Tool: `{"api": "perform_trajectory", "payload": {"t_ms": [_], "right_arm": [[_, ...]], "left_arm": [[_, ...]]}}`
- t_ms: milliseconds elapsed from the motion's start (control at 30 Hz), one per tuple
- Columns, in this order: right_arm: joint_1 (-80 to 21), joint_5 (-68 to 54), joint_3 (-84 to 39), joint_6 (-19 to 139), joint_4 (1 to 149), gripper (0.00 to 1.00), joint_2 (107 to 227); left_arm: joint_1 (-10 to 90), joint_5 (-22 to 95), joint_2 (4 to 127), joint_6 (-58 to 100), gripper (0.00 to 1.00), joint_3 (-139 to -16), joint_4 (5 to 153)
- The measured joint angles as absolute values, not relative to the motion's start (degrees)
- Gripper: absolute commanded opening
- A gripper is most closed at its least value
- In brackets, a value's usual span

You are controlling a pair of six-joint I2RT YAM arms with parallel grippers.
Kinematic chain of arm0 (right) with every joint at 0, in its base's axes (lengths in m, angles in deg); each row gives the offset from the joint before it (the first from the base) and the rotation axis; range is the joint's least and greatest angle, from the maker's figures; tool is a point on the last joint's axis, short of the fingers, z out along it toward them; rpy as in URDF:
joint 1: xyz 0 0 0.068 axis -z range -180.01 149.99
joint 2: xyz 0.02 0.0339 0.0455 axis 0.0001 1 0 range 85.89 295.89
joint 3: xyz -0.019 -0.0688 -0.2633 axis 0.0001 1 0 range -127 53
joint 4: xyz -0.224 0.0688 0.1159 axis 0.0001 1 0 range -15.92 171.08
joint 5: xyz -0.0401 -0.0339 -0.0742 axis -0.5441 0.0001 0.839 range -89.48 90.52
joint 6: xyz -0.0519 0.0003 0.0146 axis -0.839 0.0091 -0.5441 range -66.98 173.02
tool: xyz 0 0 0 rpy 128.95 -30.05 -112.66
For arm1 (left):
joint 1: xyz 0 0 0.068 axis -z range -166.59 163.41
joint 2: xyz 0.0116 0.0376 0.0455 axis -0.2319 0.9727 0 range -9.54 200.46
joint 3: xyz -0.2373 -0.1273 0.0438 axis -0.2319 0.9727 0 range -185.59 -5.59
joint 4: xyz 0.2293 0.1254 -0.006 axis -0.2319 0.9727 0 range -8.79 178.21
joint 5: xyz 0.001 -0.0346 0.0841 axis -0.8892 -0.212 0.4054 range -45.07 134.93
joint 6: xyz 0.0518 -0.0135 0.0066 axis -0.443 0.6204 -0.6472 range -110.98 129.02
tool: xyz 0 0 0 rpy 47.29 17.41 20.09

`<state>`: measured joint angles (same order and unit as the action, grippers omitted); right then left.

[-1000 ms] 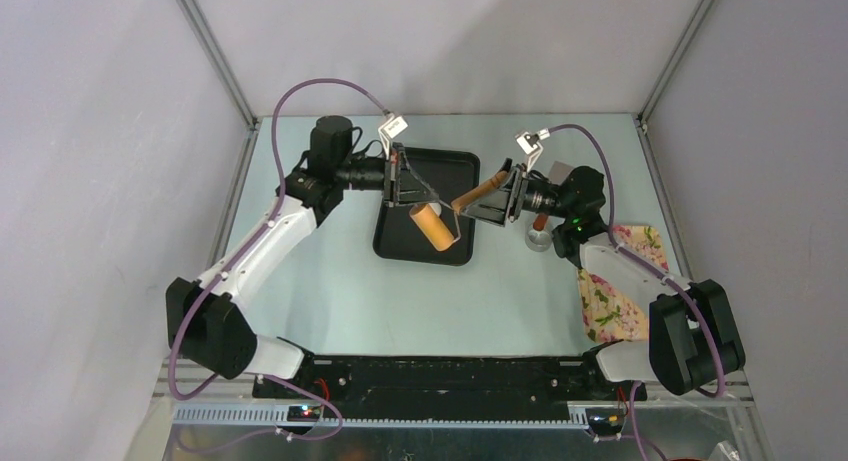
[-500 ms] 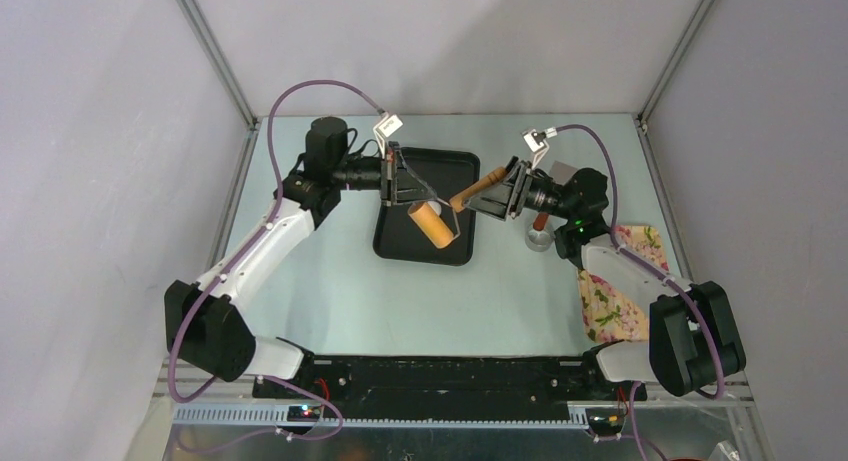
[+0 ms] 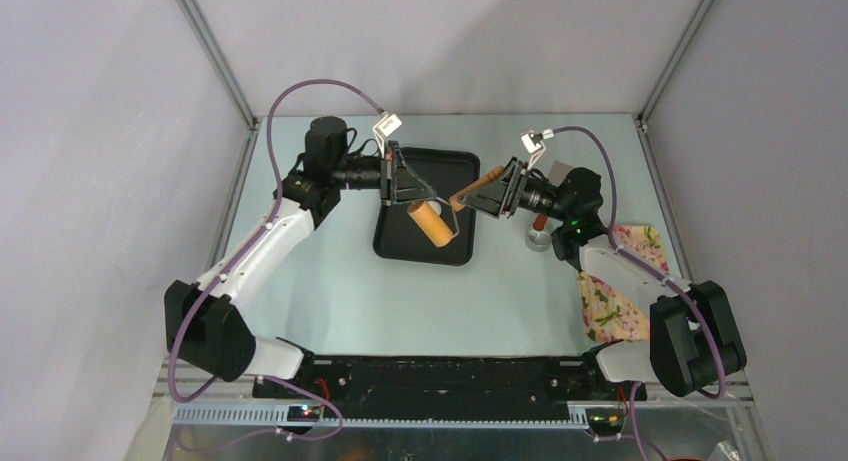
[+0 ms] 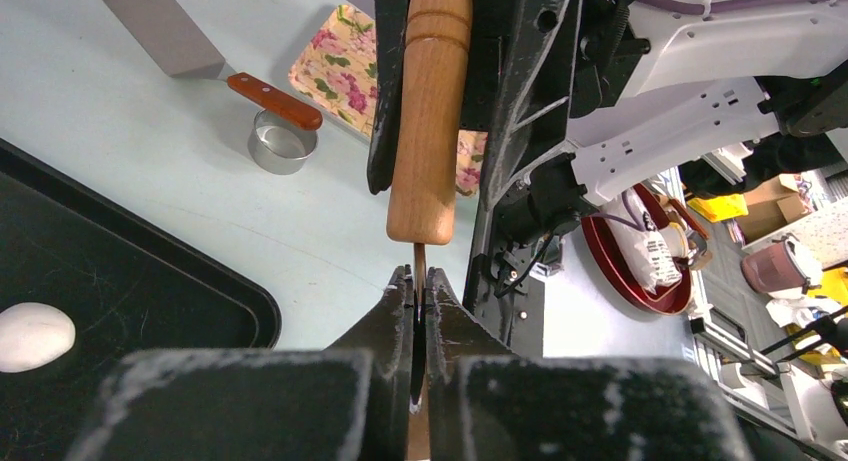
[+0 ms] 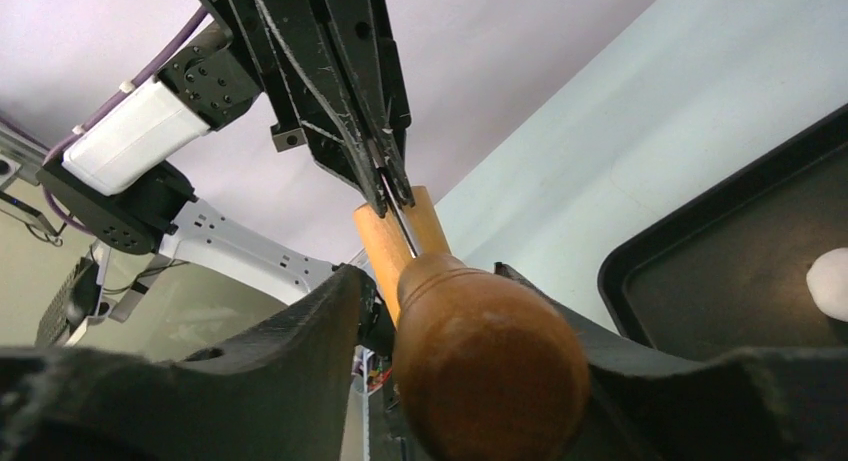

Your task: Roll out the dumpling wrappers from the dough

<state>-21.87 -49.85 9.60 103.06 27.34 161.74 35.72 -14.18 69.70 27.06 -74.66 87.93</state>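
One small, soft white lump of dough (image 4: 35, 336) lies on the black rectangular tray (image 4: 150, 281), and neither gripper touches it. Your left gripper (image 4: 415, 286) is off to one side of it. Its jaws are pinched tight on the thin metal rod (image 4: 419, 259) of the wooden rolling pin (image 3: 430, 224), and the lump sits well apart from those tips. Your right gripper (image 5: 435, 281) is closing on the pin's rounded wooden handle (image 4: 430, 111), likewise clear of the dough. Past the tray, on the pale table (image 4: 150, 151), you have a round steel cup (image 4: 283, 146), a red-handled scraper (image 4: 270, 96) and a floral cloth (image 4: 350, 61).
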Motion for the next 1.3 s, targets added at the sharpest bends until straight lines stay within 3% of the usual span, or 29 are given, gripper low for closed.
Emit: {"api": "perform_trajectory", "payload": {"t_ms": [133,200,367,400,433,467,500,567,633,800,933,1100,1300], "right_arm": [[-22.07,-49.24,9.58,102.18,29.33,0.25,161.74],[-22.14,-49.15,9.54,102.1,29.7,0.03,161.76],[-22.16,-49.52,9.49,102.25,29.92,0.0,161.81],[-22.18,-49.55,9.49,102.23,29.98,0.0,161.81],[-22.18,-49.52,9.47,102.01,30.12,0.0,161.81],[-22.18,-49.5,9.45,101.57,30.27,0.0,161.78],[-22.2,-49.48,9.27,100.52,30.84,0.0,161.74],[-22.79,-49.48,8.25,96.52,34.77,0.0,161.5],[-23.53,-48.47,6.3,90.69,41.48,0.0,161.26],[-25.68,-39.86,-1.46,73.29,59.58,0.0,161.26],[-27.91,-32.65,-7.01,60.61,68.8,0.0,162.46],[-32.43,-24.17,-12.36,46.45,76.95,0.0,167.12],[-34.79,-18.01,-12.89,38.34,83.03,0.0,170.5]], "left_arm": [[35.72,-14.45,69.7,27.04,0.0,-74.66,87.93],[35.67,-14.49,69.7,27.02,0.0,-74.58,87.93],[35.63,-14.86,69.7,26.99,0.01,-74.29,87.89],[35.61,-14.86,69.73,26.99,0.06,-74.29,87.89],[35.61,-14.84,69.75,26.99,0.24,-74.29,87.91],[35.56,-14.84,69.81,26.99,0.34,-74.29,87.95],[35.5,-14.62,69.88,26.99,0.57,-74.29,87.98],[34.8,-13.42,70.12,27.56,0.93,-74.49,88.13],[32.88,-12.52,70.18,27.87,0.99,-74.82,88.39],[24.5,-8.43,70.18,27.85,1.0,-76.37,89.03],[20.0,3.52,71.82,24.13,1.0,-77.75,92.44],[20.15,19.94,83.3,19.48,0.94,-81.86,95.63],[20.39,29.07,98.1,19.21,0.88,-85.09,100.78]]}}
